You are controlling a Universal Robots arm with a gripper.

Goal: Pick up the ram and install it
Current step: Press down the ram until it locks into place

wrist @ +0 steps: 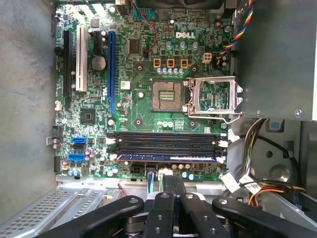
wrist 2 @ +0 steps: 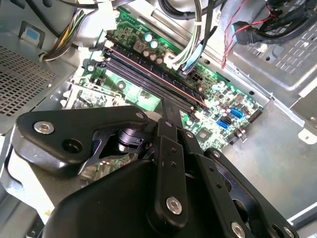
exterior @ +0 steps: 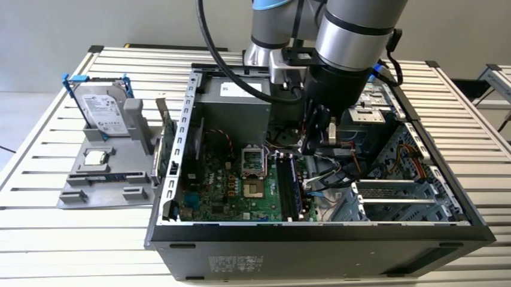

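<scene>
My hand (wrist: 168, 186), fingers pressed together and holding nothing, hovers inside the computer case (exterior: 319, 230); the ram (wrist: 168, 157) sits slotted just ahead.

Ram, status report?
Gripper shut, low over the memory slots. Ram sits in a motherboard slot. Cable bundle alongside, not across.

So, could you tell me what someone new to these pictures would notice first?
Most likely the big silver and black arm reaching down into the open computer case in the exterior view. Next comes the green motherboard in the first wrist view, with its open processor socket and a ram stick lying in the row of dark memory slots. The black gripper hangs just beside those slots.
</scene>
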